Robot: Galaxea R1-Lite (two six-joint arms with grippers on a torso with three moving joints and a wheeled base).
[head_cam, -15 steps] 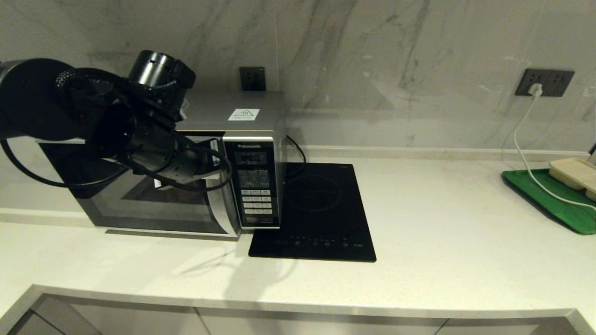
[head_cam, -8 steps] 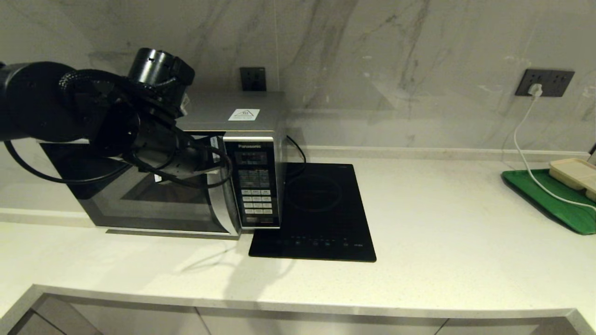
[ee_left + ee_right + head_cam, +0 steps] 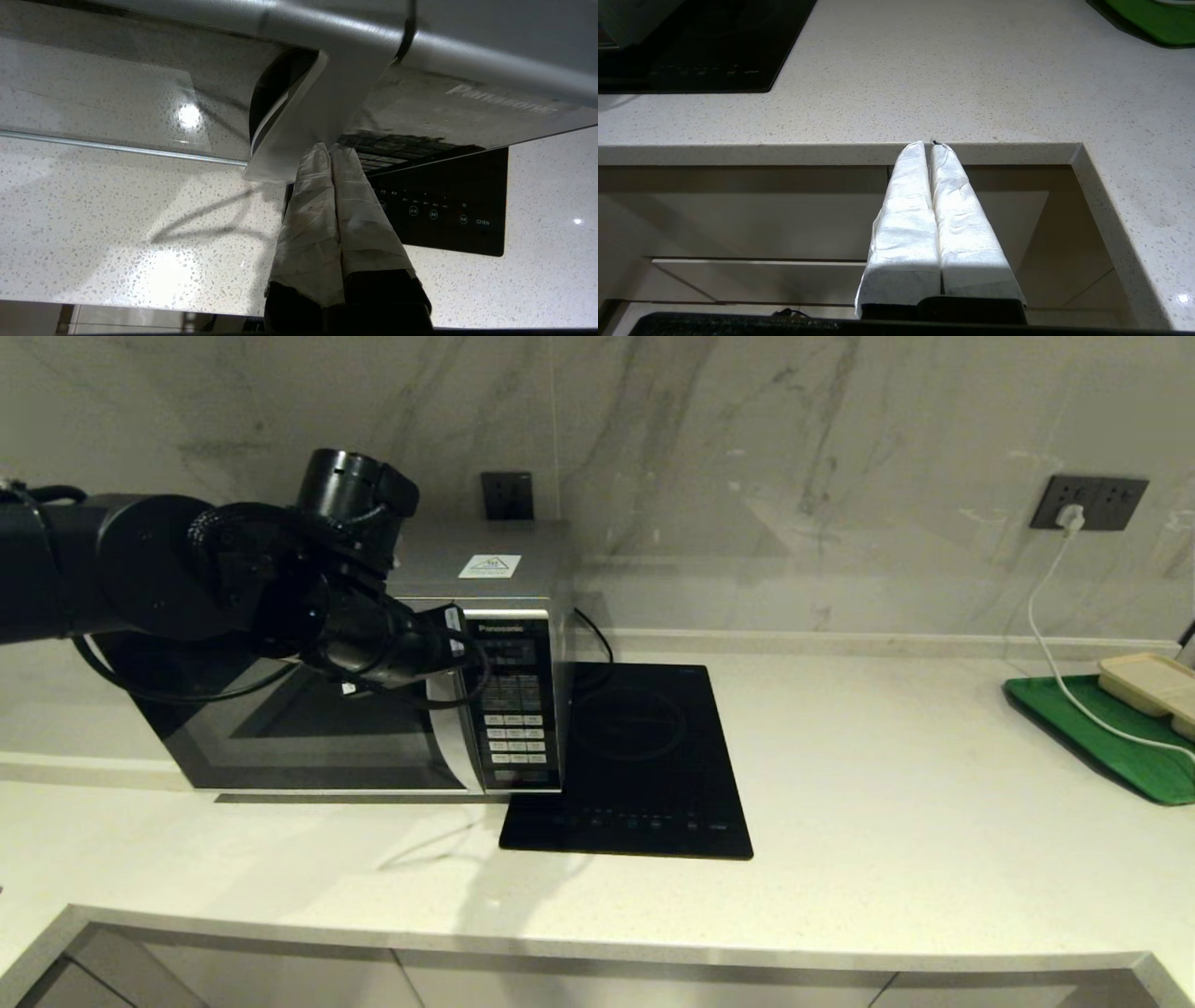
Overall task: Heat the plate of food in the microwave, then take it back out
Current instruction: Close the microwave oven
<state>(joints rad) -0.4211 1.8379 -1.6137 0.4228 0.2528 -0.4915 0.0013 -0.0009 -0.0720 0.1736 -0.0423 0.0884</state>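
Observation:
The silver microwave [image 3: 485,565] stands at the left on the counter, its dark glass door [image 3: 308,737] lying flush with the front. My left gripper [image 3: 456,621] is shut, its taped fingertips pressed against the curved silver handle strip [image 3: 327,102] beside the keypad panel [image 3: 512,709]. In the left wrist view the left gripper [image 3: 329,147] holds nothing between its fingers. The plate of food is out of view. My right gripper [image 3: 928,143] is shut and empty, hanging below the counter's front edge, outside the head view.
A flat black induction cooktop [image 3: 644,756] lies right against the microwave. At the far right a green tray [image 3: 1102,737] carries a beige compartment tray [image 3: 1153,681]. A white cable [image 3: 1046,644] runs from the wall socket [image 3: 1088,502] across it.
The microwave door has swung from slightly ajar to flush with the front. My left arm has moved right and toward the microwave, following the handle strip.

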